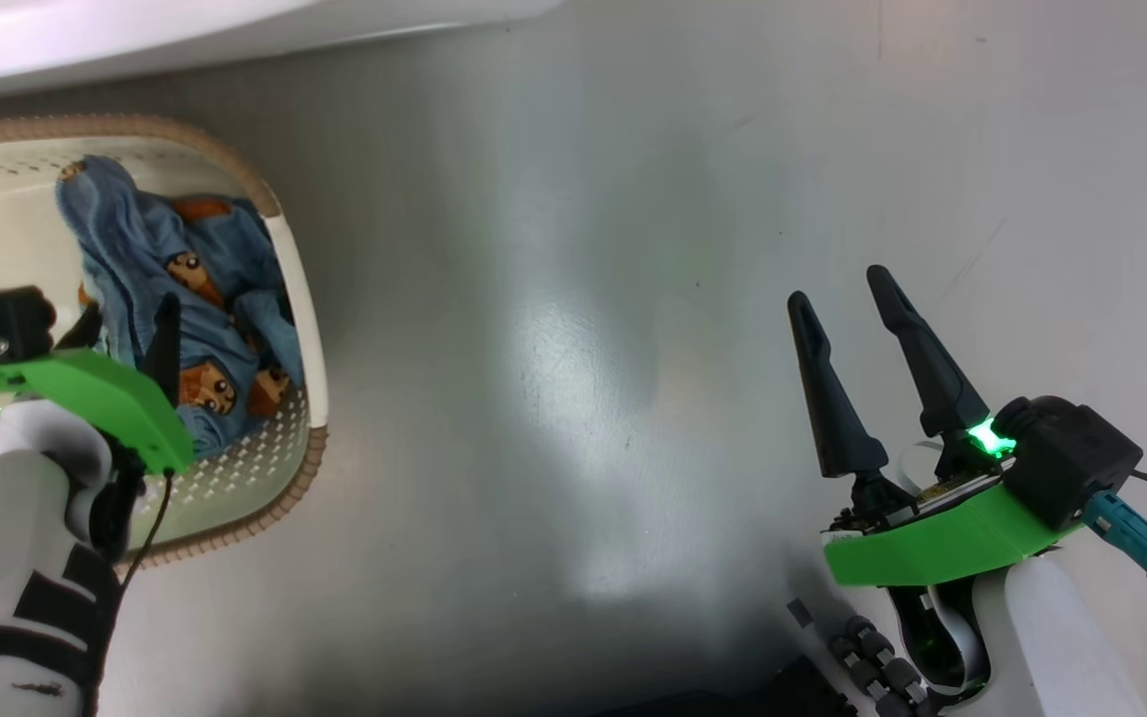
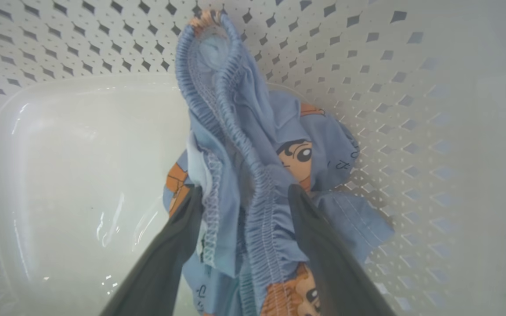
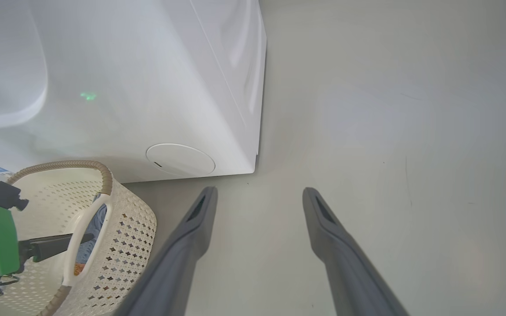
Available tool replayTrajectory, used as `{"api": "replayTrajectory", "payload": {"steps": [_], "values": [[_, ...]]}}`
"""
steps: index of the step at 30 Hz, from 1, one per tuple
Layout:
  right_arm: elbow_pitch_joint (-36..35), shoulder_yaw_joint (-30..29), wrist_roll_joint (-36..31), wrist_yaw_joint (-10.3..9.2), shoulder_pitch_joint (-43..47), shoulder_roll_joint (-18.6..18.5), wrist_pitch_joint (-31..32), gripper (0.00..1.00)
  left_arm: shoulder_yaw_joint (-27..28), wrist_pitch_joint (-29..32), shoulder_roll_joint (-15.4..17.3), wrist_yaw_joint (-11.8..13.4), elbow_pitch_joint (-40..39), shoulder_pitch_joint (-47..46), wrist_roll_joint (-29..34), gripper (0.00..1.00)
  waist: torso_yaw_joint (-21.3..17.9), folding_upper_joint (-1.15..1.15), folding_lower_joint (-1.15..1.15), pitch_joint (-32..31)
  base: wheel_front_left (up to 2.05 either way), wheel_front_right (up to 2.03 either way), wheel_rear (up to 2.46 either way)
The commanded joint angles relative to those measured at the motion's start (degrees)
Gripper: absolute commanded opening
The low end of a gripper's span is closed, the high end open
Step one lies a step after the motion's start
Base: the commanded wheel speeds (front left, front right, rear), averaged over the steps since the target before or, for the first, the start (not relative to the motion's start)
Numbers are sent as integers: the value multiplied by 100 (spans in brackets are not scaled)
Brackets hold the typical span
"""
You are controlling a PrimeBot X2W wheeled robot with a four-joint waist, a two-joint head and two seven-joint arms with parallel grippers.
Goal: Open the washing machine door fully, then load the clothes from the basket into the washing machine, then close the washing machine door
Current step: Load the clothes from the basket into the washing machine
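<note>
left gripper (image 2: 245, 199) down inside basket (image 1: 292, 261) at frame left, fingers wide astride blue clothes (image 2: 253, 131). right gripper (image 1: 837, 287) at lower right over floor (image 1: 573, 249), fingers wide, empty. washing machine (image 3: 125, 66) upper left.

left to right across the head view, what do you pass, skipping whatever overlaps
basket with the clothes in it → bare floor → right gripper

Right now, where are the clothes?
The clothes lie bunched in the basket at the head view's left, with the open left gripper straddling them.
</note>
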Motion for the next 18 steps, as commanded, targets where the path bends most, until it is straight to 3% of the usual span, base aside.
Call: {"api": "replayTrajectory", "payload": {"steps": [1,13,14,15,16,17,18], "values": [[-115,157,47,8,124,13,-27,100,28,-11,186,-7,-12,62,-149,100,-26,0,0,63,0,0,0],[-146,185,73,8,44,13,-27,100,-469,148,346,-7,299,-281,-460,100,-55,0,0,220,0,0,0],[-148,180,83,8,37,13,-27,100,-496,152,335,-7,344,-329,-459,91,-55,0,0,221,0,0,0],[-144,177,81,8,34,13,-27,100,-528,167,330,-7,406,-370,-443,60,-52,0,0,218,0,0,0],[-138,176,81,8,34,13,-27,100,-550,150,321,-7,448,-410,-437,42,-50,0,0,213,0,0,0],[-134,173,82,8,34,13,-27,100,-554,103,311,-7,478,-445,-447,0,-49,0,0,205,0,0,0],[-131,167,81,8,33,13,-27,100,-576,100,298,-7,522,-464,-454,0,-50,0,0,191,0,0,0]]}}
